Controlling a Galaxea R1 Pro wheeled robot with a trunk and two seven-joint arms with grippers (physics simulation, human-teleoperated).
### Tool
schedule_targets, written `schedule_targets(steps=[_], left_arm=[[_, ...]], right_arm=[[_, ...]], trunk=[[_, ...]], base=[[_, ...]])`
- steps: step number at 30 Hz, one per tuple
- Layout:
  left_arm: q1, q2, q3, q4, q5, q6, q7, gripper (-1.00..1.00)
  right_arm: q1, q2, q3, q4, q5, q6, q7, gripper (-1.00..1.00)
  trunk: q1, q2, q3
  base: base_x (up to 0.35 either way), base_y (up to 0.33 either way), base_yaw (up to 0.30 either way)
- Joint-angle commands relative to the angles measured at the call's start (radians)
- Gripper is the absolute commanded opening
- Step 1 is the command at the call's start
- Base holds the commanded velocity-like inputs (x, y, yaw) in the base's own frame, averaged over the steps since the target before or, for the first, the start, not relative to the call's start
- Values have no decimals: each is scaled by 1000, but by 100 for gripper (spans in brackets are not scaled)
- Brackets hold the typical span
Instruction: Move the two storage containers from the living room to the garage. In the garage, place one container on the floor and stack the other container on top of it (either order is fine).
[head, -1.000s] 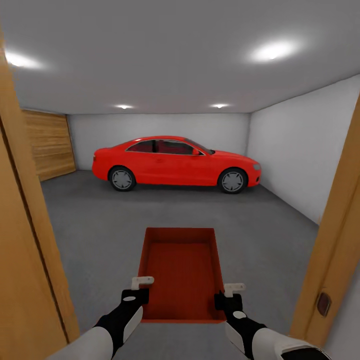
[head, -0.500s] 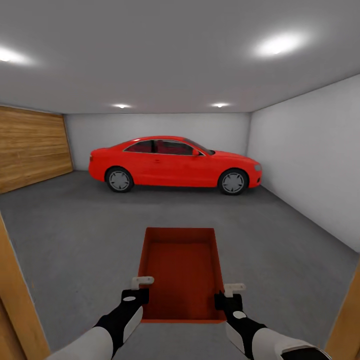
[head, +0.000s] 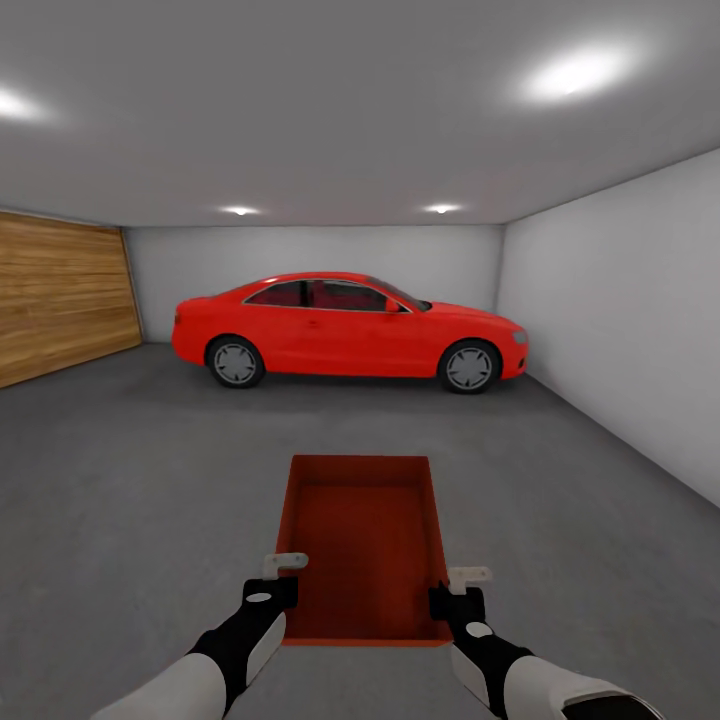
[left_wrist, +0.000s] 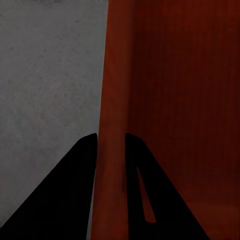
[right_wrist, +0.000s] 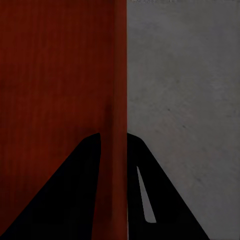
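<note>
I am in the garage, holding one red-orange storage container (head: 365, 545) out in front of me above the grey concrete floor (head: 150, 480). It is an open box with nothing inside. My left gripper (head: 280, 585) is shut on its left side wall near the near corner, and my right gripper (head: 452, 590) is shut on its right side wall. In the left wrist view the dark fingers (left_wrist: 75, 190) pinch the red wall (left_wrist: 112, 100). The right wrist view has the other wall (right_wrist: 119, 75) clamped between the fingers (right_wrist: 75, 190) in the same way.
A red car (head: 350, 330) is parked across the far end of the room. A wide wood-plank door (head: 60, 305) fills the left wall and a white wall (head: 620, 320) runs along the right. Open concrete lies between me and the car.
The camera has moved forward: the wooden door frames at both sides have slid out of the picture. The container and both grippers keep the same place in the view.
</note>
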Motion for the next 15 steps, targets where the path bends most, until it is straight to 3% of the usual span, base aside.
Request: schedule_targets(steps=[1,15], left_arm=[[-1,1,81,-5,-17,-28,15,-100],[-1,1,81,-5,-17,-28,15,-100]], right_arm=[[0,1,-58,1,13,1,7,-100],[0,1,-58,1,13,1,7,-100]], trunk=[[1,-1,-2],[1,-1,-2]], base=[[321,0,0],[321,0,0]])
